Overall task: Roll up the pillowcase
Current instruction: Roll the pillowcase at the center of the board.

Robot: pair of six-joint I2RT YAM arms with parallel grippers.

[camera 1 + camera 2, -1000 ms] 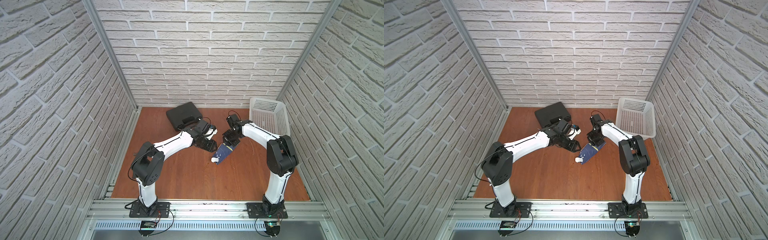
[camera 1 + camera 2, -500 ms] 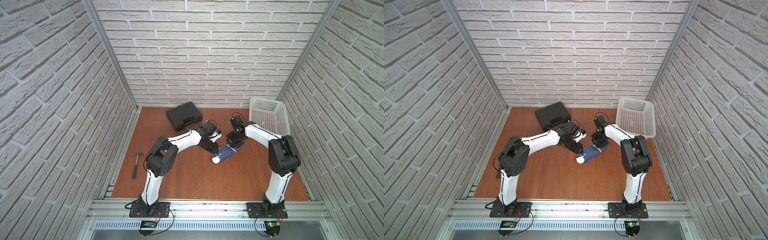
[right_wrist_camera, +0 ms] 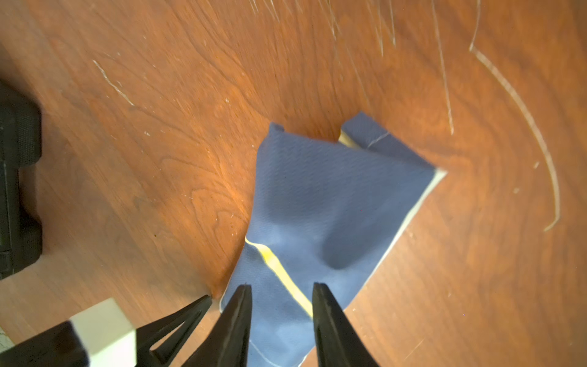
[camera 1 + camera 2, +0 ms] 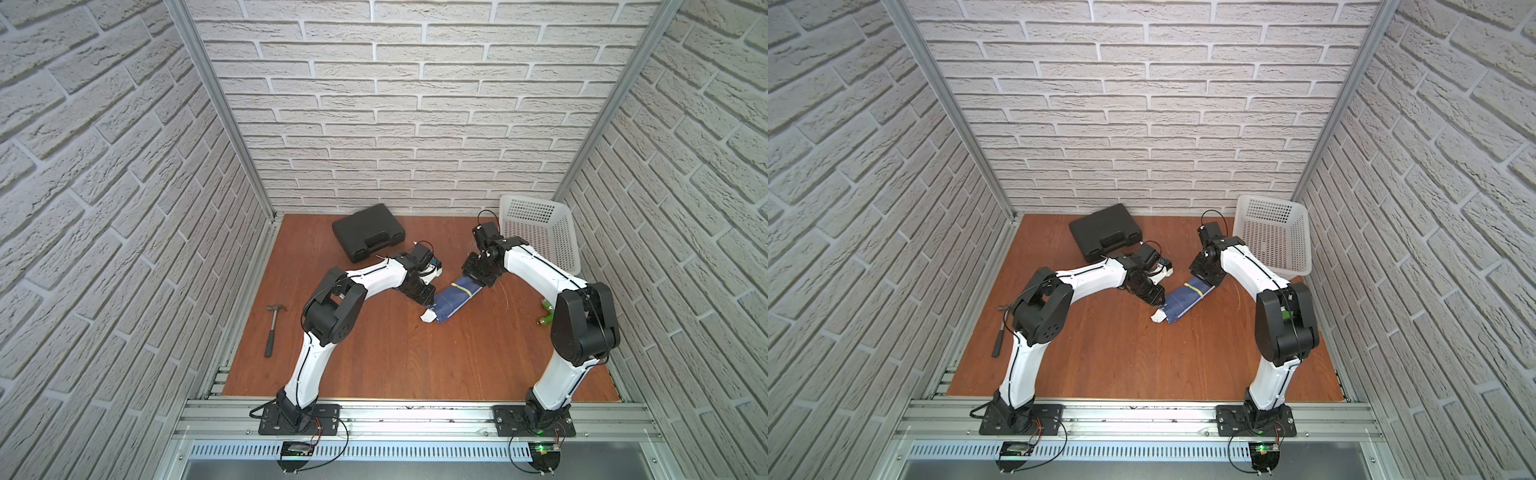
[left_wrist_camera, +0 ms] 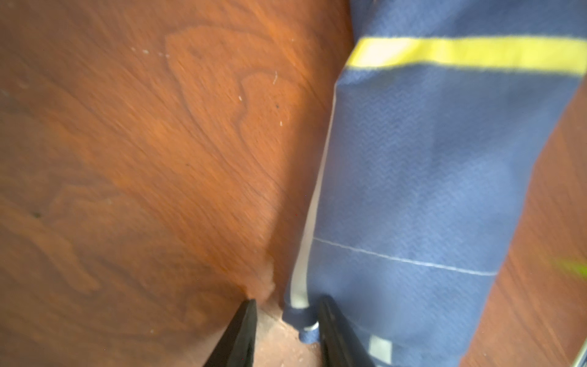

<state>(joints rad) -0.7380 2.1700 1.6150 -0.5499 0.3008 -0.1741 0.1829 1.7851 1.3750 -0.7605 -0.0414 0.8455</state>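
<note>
Pillowcase (image 4: 452,300) has dropped flatter onto the table (image 4: 395,357), a folded strip between the arms. Left gripper (image 5: 286,305) part-open, fabric edge between its fingers, unclamped. Right gripper (image 3: 281,286) part-open over the yellow stripe (image 3: 273,262), holding nothing.

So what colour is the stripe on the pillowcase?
Yellow stripe on the blue pillowcase; clearest in the left wrist view.

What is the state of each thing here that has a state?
pillowcase: folded into a narrow strip, not held
left pincer: open, astride the pillowcase's edge
right pincer: open, over the pillowcase
black case: closed
basket: empty
hammer: lying flat
</note>
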